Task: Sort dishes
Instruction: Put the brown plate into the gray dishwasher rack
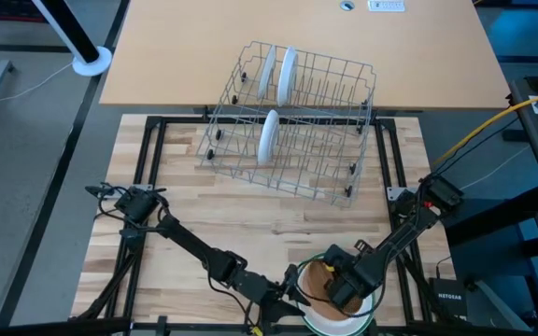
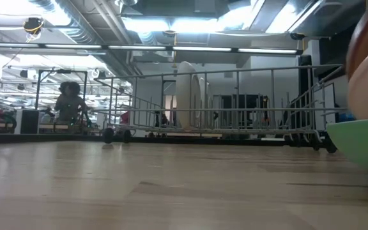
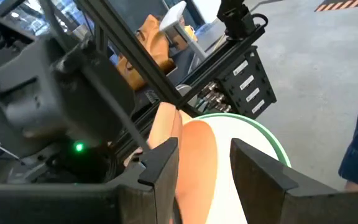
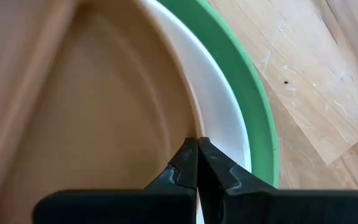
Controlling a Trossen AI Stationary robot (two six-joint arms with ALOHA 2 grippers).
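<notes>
At the counter's [image 1: 278, 219] near edge, the stack of plates is partly covered by the arms: a brown plate [image 1: 320, 278] over a white plate [image 4: 219, 102] in a green plate [image 4: 253, 93]. The left hand [image 3: 204, 165] straddles the brown plate's tilted rim, fingers parted. The right hand [image 4: 196, 163], pinched shut, is on its rim. Three white plates [image 1: 278, 79] stand in the wire rack [image 1: 292, 121].

A round brown plate [image 1: 320, 278] sits atop a white plate [image 1: 344, 319] in a light green plate [image 4: 241, 68]; three white plates [image 1: 269, 135] stand upright.
</notes>
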